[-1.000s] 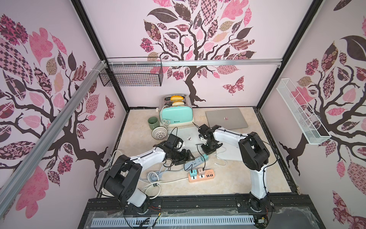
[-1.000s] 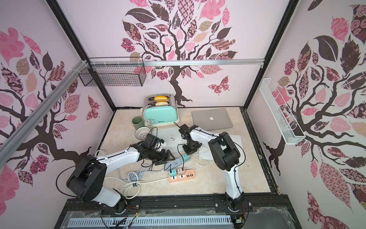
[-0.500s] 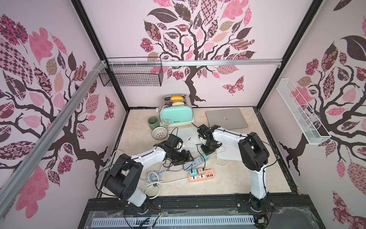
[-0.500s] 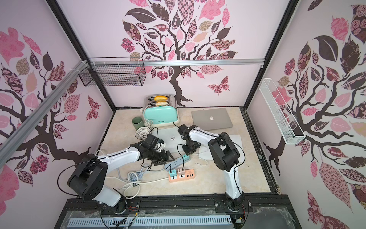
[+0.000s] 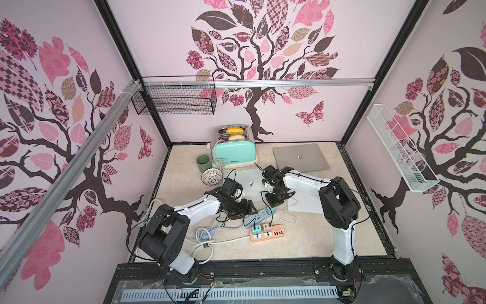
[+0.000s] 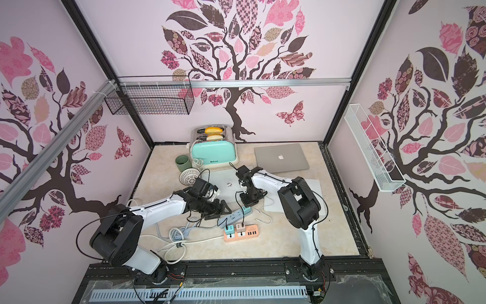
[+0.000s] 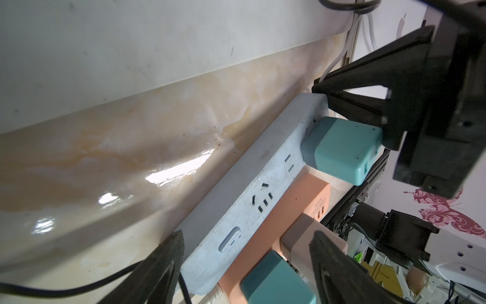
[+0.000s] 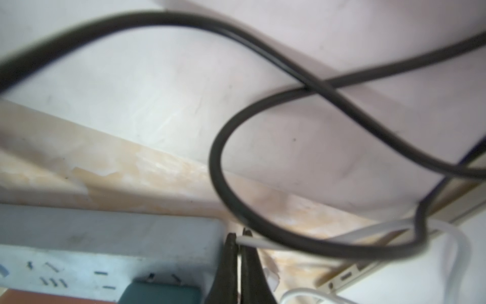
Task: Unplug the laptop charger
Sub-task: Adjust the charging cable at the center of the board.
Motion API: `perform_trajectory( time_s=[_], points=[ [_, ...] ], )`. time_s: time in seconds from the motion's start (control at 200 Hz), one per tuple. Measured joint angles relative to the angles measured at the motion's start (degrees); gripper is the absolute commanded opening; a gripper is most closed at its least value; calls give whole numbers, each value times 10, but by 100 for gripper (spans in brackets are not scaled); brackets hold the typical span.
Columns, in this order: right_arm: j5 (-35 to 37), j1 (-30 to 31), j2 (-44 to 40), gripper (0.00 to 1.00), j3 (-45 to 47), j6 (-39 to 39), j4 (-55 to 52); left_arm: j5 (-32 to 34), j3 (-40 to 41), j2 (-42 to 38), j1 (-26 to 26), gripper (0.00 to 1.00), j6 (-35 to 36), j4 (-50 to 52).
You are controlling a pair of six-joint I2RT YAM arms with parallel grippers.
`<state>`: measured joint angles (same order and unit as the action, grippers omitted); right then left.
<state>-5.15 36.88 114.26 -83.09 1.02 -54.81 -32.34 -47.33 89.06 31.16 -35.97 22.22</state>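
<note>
The teal laptop charger [image 7: 342, 150], plugged at the end of the grey power strip [image 7: 244, 202] on the desk [image 7: 131, 158], looks light, hard and smooth, so I would pinch its flat sides; the right gripper [image 7: 322, 92] is closed together beside it, the left gripper [image 7: 247, 234] apart over the strip.

left fingers [image 7: 160, 271] spread wide, right fingers [image 8: 231, 265] pressed together

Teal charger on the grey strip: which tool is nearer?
Right. The right tool is at the end of the grey strip, just beside the teal charger; the left tool is open over the opposite end.
</note>
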Motion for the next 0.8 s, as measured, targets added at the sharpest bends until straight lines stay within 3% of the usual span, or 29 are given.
perform_trajectory(
  time_s=[0.16,0.32,0.61,0.795],
  points=[
    [23,1,-4,0,0,1,-12,-1,0,0,0,84,5,1],
    [58,-6,-7,9,0,4,-42,1,0,0,0,85,13,7],
    [55,-36,-80,43,8,28,-69,7,0,0,11,86,15,12],
    [-10,-36,-152,61,23,45,-62,24,-9,0,12,86,20,45]
  ],
)
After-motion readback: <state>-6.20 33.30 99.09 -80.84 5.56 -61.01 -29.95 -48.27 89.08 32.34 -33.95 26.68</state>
